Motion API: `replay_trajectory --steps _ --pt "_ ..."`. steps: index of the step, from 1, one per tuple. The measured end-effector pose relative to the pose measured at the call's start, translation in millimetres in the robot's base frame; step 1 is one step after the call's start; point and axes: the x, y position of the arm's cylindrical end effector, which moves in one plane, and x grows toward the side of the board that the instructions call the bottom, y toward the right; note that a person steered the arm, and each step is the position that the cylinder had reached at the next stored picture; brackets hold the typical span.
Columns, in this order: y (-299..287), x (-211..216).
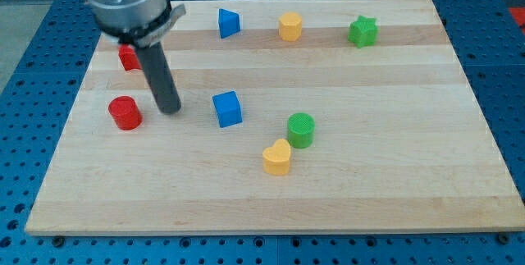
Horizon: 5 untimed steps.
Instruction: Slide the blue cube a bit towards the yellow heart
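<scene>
Camera view: your blue cube (228, 108) sits mid-board, up-left of the yellow heart (277, 157).
My tip (171, 109), a bare rod gripping nothing, rests just left of that cube, right of the red cylinder (125, 113).

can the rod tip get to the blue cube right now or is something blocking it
Probably yes. My tip sits to the view's left of the blue cube, with bare board between them.
</scene>
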Motion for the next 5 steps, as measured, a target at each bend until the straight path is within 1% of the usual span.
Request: replay_trajectory --steps 1,2,3,4,5 --pt "20.6 -42.4" --pt "22.5 -42.4" --pt "30.7 -24.9" --pt "30.7 -21.9" --pt "47.5 6.6"
